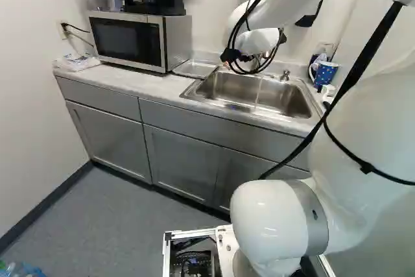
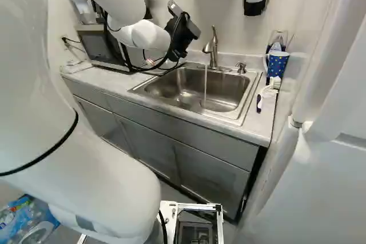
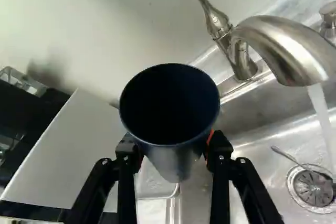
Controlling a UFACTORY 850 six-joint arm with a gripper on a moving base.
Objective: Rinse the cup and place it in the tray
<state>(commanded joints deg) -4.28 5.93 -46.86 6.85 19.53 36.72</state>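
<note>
The gripper [image 3: 177, 148] pinches the dark blue cup [image 3: 173, 162] from 2 sides near the sink's [image 3: 257, 156] tray-side edge. Rinsing seems in hand; next, ease it under the running water [image 3: 321, 106].

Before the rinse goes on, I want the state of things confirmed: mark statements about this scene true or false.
1. The gripper holds the dark cup. True.
2. Water runs into the sink. True.
3. The dark cup already sits in the tray. False: the gripper holds it.
4. The brush lies in the sink. False: it lies on the counter.
5. The microwave stands on the counter. True.
</note>
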